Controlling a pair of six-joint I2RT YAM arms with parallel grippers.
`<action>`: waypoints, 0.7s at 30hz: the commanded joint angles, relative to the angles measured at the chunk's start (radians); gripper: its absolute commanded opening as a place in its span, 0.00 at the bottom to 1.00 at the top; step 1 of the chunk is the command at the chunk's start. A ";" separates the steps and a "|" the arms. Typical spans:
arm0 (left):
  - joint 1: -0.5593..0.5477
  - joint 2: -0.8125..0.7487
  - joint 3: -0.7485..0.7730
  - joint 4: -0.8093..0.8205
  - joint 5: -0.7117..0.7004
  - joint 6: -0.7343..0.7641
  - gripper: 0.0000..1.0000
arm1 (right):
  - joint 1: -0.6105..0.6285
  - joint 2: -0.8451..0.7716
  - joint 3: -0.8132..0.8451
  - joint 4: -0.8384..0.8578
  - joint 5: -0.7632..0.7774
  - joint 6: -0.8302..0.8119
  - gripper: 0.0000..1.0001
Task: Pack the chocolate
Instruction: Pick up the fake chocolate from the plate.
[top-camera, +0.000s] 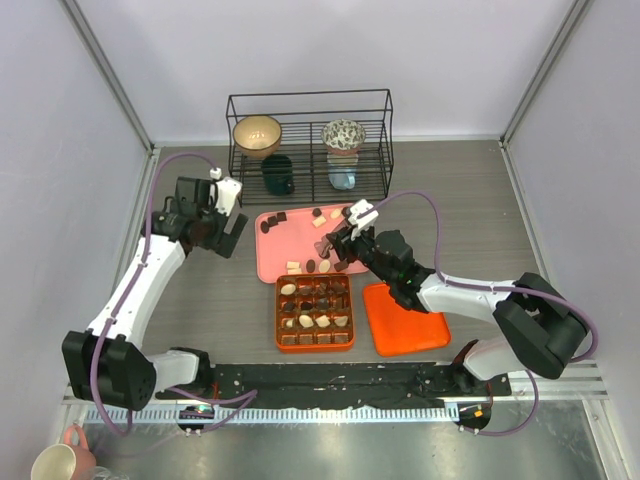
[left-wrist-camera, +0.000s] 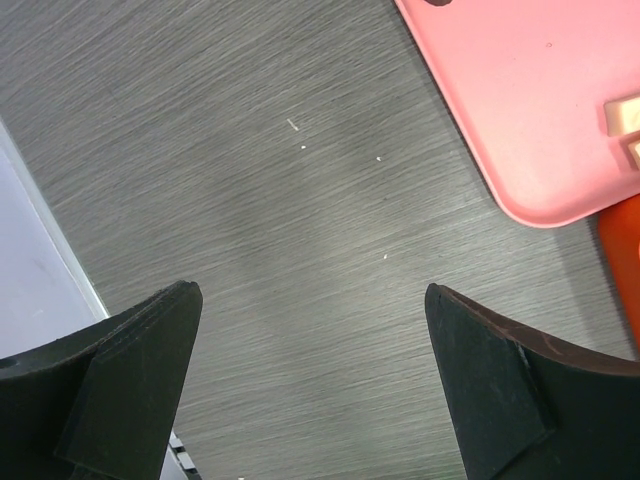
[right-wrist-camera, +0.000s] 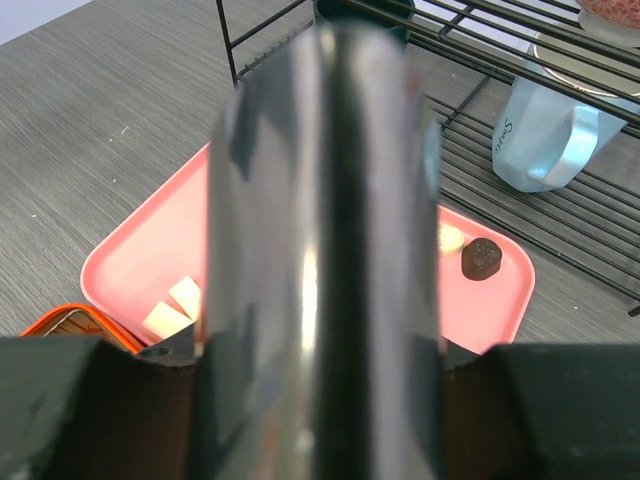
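Left hand (top-camera: 228, 238) hangs wide open over bare tabletop (top-camera: 225, 300) toward the left edge, just beside the pink tray (top-camera: 275, 258), gripping nothing. Mid-tabletop, the chocolate (top-camera: 272, 222) lies scattered on that tray, with more pieces sitting in cells of the orange box (top-camera: 279, 318) nearer the near edge. Right hand (top-camera: 340, 248) is over the tray's right side, fingers partly closed, and I can't tell whether a piece is pinched.

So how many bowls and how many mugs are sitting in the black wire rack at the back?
Bowls: 2, a tan bowl and a patterned bowl
Mugs: 2, a dark green mug and a light blue mug
Total: 4
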 joint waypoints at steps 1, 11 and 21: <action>0.005 -0.037 -0.004 0.000 -0.017 0.011 1.00 | 0.006 -0.007 0.009 0.009 0.003 0.012 0.40; 0.003 -0.042 -0.015 0.001 -0.017 0.011 1.00 | 0.007 -0.068 0.082 0.012 -0.044 -0.031 0.29; 0.006 -0.049 -0.018 0.000 -0.027 0.009 1.00 | 0.062 -0.188 0.197 -0.114 -0.102 -0.092 0.24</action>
